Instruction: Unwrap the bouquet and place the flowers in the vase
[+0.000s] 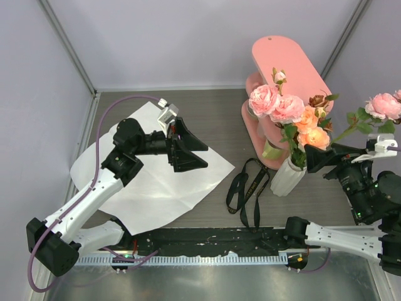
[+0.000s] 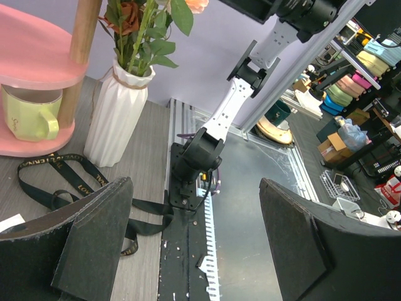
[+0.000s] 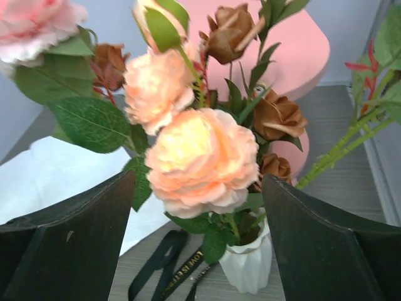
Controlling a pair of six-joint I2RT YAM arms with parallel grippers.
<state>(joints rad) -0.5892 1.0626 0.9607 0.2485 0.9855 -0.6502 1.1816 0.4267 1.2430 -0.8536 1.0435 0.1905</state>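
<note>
Grey counter [image 1: 351, 200], plain walls all round. Right end effector [image 3: 197, 179] is wide open and holds nothing; a peach rose [image 3: 188, 144] shows between its two fingers. I think the flowers [image 1: 294, 116] stand by themselves in the white ribbed vase [image 1: 287, 177], beside the pink shelf [image 1: 294, 56]. Left end effector [image 1: 203, 155] is open too, over the flat white paper [image 1: 156, 188]. Black ribbon [image 1: 247, 188] lies loose nearby. Its gold letters say "LOVE IS".
</note>
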